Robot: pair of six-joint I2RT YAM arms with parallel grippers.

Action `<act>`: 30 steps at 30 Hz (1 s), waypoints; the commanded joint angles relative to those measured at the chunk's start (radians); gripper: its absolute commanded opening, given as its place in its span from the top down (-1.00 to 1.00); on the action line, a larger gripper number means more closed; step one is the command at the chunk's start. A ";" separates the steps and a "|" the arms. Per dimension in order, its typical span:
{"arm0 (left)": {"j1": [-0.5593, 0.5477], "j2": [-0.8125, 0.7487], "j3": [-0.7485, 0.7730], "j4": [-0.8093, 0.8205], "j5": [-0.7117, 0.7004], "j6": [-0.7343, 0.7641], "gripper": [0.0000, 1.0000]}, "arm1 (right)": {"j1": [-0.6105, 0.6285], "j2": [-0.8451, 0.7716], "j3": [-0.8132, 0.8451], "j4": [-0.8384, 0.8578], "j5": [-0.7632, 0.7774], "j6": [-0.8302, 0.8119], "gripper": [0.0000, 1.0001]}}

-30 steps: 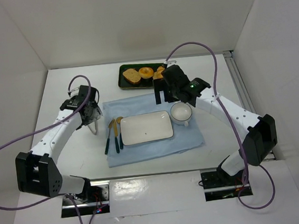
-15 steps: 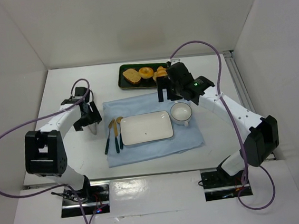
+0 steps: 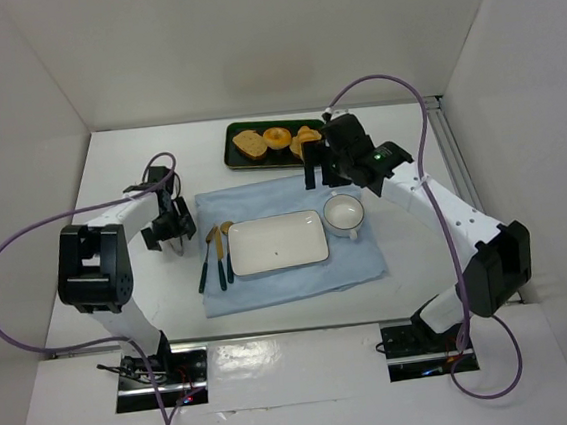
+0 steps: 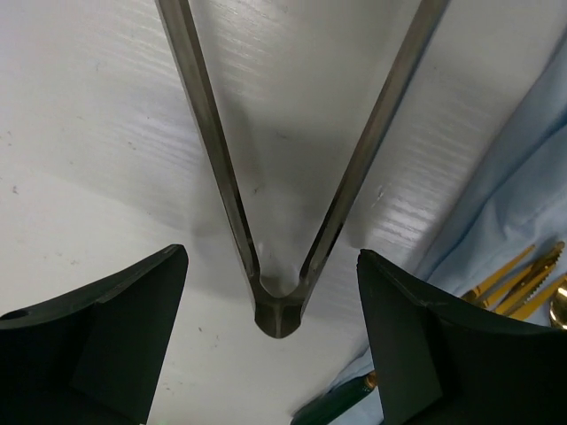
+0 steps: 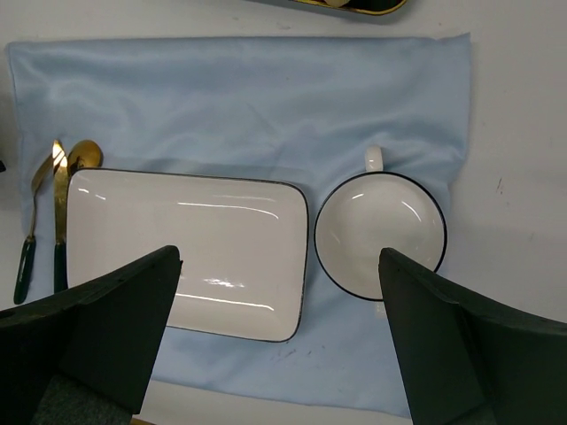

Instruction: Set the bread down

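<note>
Light-blue cloth [image 5: 239, 97], white black-rimmed plate [image 5: 186, 248]

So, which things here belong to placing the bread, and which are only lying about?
Job: bread on the tray; plate, probably its target; tongs, below the open left gripper.
Lying about: ring bun, cup, cutlery, blue cloth.
</note>
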 commanded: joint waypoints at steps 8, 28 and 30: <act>0.025 0.132 0.114 0.038 0.015 0.028 -0.81 | -0.065 -0.111 0.034 0.010 -0.021 -0.037 -1.00; 0.103 0.212 0.095 0.093 0.105 0.047 -0.12 | -0.074 -0.129 0.025 -0.010 -0.021 -0.019 -1.00; 0.103 0.200 0.095 0.093 0.114 0.047 -0.12 | -0.074 -0.129 0.016 -0.010 -0.030 -0.019 -1.00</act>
